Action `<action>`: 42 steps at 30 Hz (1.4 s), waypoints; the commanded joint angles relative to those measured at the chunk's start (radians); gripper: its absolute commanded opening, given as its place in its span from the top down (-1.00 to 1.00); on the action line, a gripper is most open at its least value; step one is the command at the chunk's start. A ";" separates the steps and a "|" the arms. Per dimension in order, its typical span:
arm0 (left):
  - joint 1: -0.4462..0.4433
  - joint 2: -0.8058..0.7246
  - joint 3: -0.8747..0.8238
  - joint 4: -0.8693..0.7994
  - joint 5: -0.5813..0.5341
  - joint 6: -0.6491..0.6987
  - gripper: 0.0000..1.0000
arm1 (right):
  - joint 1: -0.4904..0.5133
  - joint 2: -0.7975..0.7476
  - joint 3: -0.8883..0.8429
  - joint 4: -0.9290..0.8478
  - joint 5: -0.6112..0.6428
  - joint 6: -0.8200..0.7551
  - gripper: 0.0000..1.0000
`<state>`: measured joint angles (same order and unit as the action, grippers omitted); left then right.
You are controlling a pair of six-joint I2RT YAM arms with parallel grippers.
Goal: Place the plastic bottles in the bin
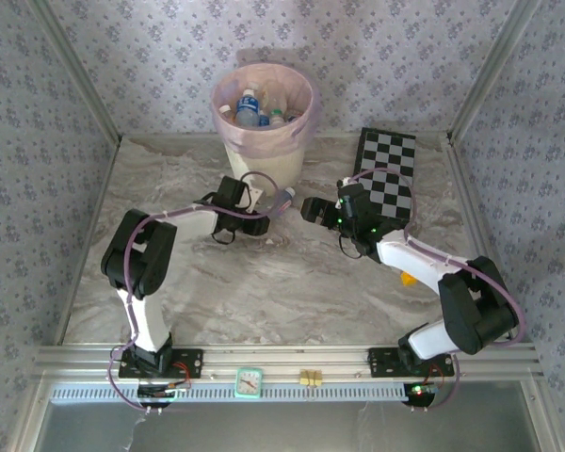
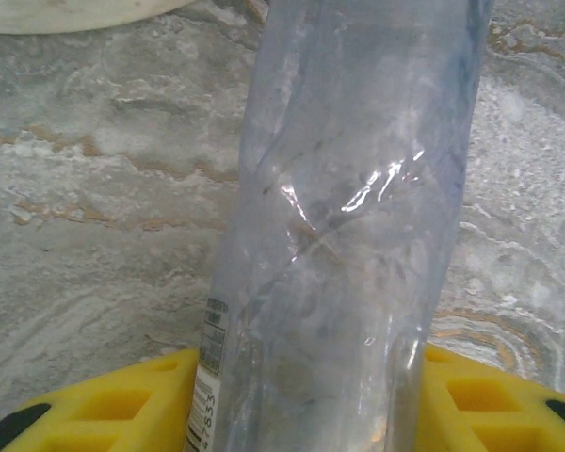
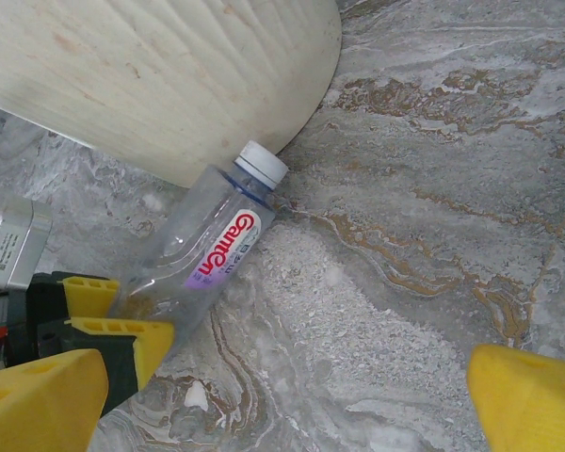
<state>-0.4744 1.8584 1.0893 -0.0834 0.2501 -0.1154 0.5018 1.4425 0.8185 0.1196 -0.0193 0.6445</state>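
The left gripper point(image 1: 262, 201) is squeezed tight on a clear bottle point(image 3: 205, 256), holding it near its bottom end. The bottle is tipped over, low down in front of the bin point(image 1: 275, 162), with its white cap point(image 3: 263, 162) right next to the bin's side. I think it is held this way so it can be lifted over the rim and dropped in. More bottles point(image 1: 248, 108) lie inside the bin. The right gripper point(image 1: 310, 209) waits near the bin's front, fingers wide apart and holding nothing, maybe ready to help
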 commanded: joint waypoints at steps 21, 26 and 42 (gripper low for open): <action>-0.073 -0.383 0.270 -0.016 -0.047 -0.022 0.16 | -0.077 -0.135 -0.134 0.066 0.106 0.125 -1.00; -0.069 -0.279 0.510 -0.140 -0.145 0.031 0.16 | -0.078 -0.116 -0.137 0.077 0.079 0.138 -1.00; -0.039 0.260 1.418 -0.709 -0.287 -0.051 0.15 | -0.086 -0.146 -0.159 0.029 0.091 0.129 -1.00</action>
<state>-0.5152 2.0819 2.3932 -0.6411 -0.0021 -0.1322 0.4229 1.3201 0.6697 0.1669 0.0639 0.7708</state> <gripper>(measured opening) 0.429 0.998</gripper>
